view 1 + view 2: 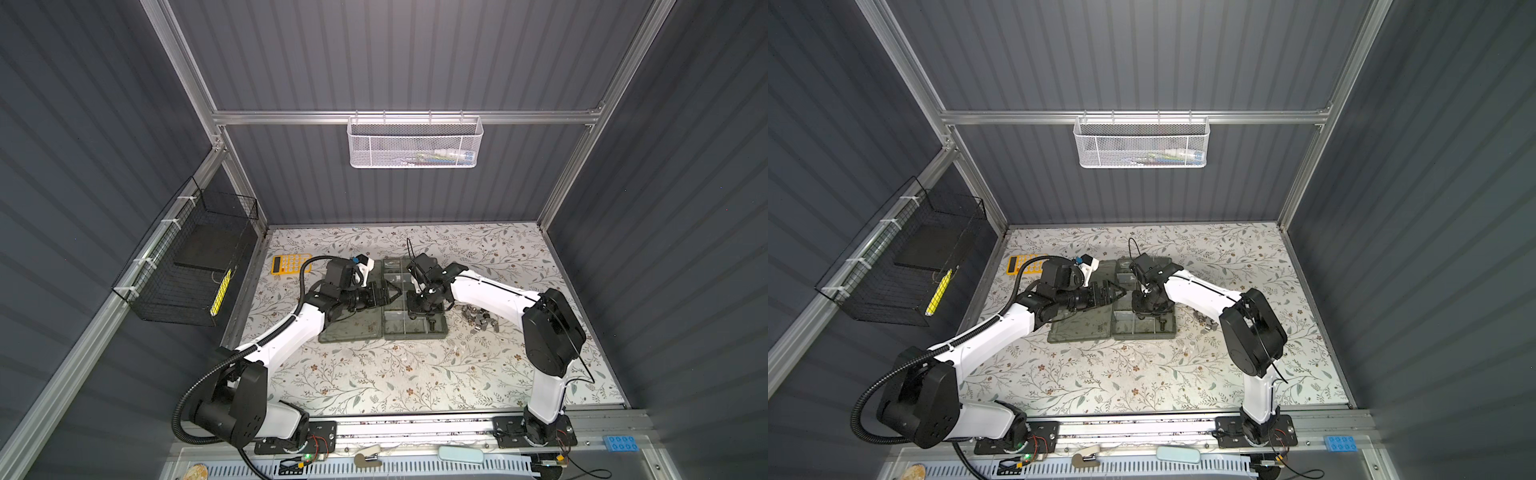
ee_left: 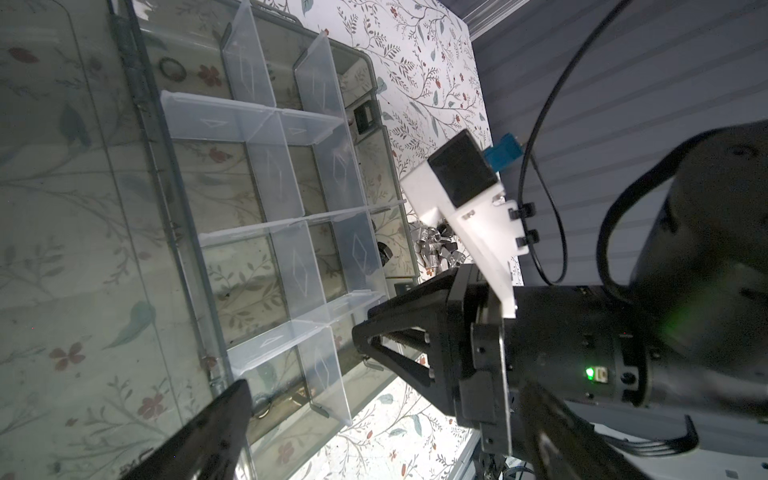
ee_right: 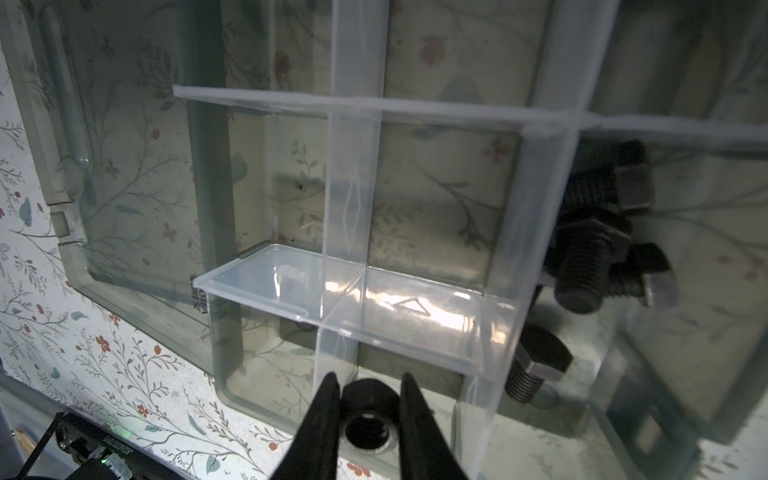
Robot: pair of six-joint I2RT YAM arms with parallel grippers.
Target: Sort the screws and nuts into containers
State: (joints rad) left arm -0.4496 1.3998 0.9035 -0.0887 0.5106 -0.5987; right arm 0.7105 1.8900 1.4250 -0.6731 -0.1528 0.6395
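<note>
My right gripper [image 3: 368, 388] is shut on a black nut [image 3: 368, 409], low over a cell at the near end of the translucent grey-green organizer case [image 3: 208, 208]. In both top views that gripper [image 1: 417, 316] points down into the case [image 1: 444, 330]. Black screws [image 3: 582, 266] lie in the neighbouring cells, and one [image 1: 432, 325] also shows in a top view. A ring-like nut [image 2: 170, 68] sits in a far cell. My left gripper [image 1: 394, 293] hovers open over the case's lid side, holding nothing. A pile of loose silver and black hardware [image 1: 478, 321] lies on the cloth right of the case.
The case's flat lid [image 1: 353, 330] lies open to the left. A yellow calculator [image 1: 291, 264] is at the back left. A black wire basket [image 1: 187, 266] hangs on the left wall and a white mesh basket [image 1: 415, 141] on the back rail.
</note>
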